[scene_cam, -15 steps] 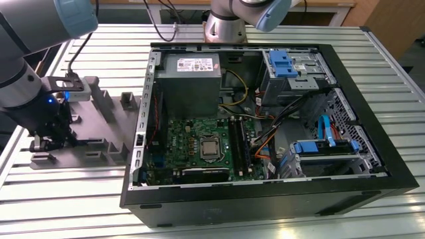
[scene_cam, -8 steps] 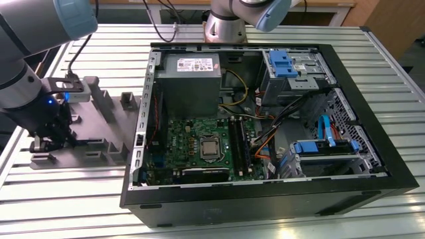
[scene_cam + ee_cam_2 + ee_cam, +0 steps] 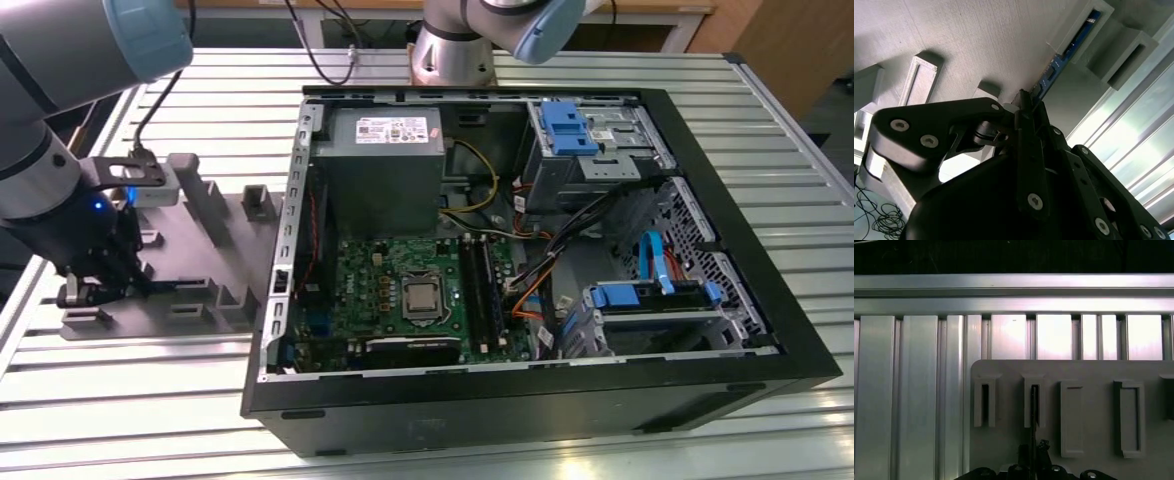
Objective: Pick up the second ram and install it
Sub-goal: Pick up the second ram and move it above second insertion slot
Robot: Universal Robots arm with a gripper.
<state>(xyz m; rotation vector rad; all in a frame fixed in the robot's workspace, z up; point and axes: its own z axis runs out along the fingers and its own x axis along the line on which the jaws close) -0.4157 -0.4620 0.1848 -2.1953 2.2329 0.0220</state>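
The second ram [image 3: 1050, 73] is a thin blue-green stick standing on edge in a slot of the grey holder tray [image 3: 979, 40]. In the first wrist view the ram [image 3: 1032, 407] appears edge-on as a dark thin line in a raised block of the tray [image 3: 1094, 371]. My gripper [image 3: 1026, 102] has its black fingers drawn together on the near end of the stick, and in the first wrist view the gripper [image 3: 1033, 452] sits right at that slot. In the exterior view the gripper [image 3: 88, 288] hangs low over the tray [image 3: 200, 250] at the exterior view's left.
An open black computer case [image 3: 747, 250] lies to the exterior view's right of the tray. Inside it are the green motherboard [image 3: 354, 285], black memory slots [image 3: 481, 290], a power supply [image 3: 380, 150] and blue drive brackets [image 3: 567, 125]. Everything rests on a ribbed aluminium table [image 3: 914, 390].
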